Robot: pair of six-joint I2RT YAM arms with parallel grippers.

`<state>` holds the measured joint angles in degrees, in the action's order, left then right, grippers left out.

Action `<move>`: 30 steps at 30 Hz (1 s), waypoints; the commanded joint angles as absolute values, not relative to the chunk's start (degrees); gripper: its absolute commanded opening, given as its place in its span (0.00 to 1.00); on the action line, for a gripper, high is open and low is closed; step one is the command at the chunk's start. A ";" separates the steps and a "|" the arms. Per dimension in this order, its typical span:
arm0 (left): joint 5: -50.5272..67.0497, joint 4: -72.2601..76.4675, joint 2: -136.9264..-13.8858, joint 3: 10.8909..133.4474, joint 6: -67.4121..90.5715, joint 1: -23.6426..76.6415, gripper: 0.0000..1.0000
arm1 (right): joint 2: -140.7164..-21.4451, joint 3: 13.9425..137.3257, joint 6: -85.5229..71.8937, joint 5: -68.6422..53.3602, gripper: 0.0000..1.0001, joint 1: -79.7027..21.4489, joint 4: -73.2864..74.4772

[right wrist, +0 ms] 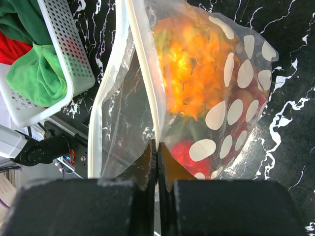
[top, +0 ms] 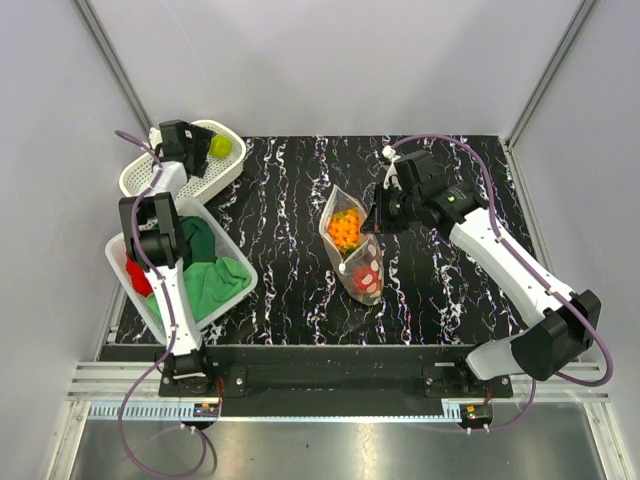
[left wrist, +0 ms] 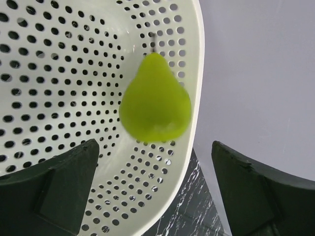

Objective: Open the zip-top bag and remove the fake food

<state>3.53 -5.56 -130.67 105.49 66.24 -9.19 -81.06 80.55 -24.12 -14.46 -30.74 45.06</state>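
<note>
**Bag held at centre; next pick lies down-frame and right of my free pincer**

**Top view.** My left pincer (top: 198, 148) hangs at upper left over the white perforated basket (top: 140, 180), with the pear (top: 220, 147) just beside it. The zip-top bag (top: 352, 245) lies at centre, its long axis running down-frame and slightly right. My right pincer (top: 378, 215) touches its upper right edge and is the nearer arm. My left is well apart from the bag.

**Left wrist view.** My left pincer (left wrist: 155, 164) stands wide open and holds nothing. The pear (left wrist: 155, 98) rests on the basket (left wrist: 59, 73) wall beyond my fingertips, stem up-frame.

**Right wrist view.** My right pincer (right wrist: 157, 157) is fully closed, pinching the bag (right wrist: 236, 73) at its white lip. This view shows the mouth gaping to the lip's left. The orange bumpy piece (right wrist: 184, 64) sits above the red fruit (right wrist: 184, 152), both inside.
</note>
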 commanded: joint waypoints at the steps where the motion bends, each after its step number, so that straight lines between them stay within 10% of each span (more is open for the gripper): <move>1: 4.92 -6.15 -123.50 102.84 63.89 -9.32 0.99 | -79.28 80.68 -23.29 -15.12 0.00 -30.67 44.47; 14: 29.53 -1.57 -90.84 69.80 55.74 4.00 0.82 | -75.24 79.37 -19.51 -14.94 0.00 -30.76 48.08; 23: 0.32 -14.31 -74.18 73.38 37.63 38.63 0.51 | -75.15 78.84 -18.37 -15.99 0.00 -30.76 46.23; 30: -6.41 -24.42 -81.47 78.56 27.70 46.84 0.35 | -73.74 78.23 -19.69 -18.20 0.00 -30.76 45.97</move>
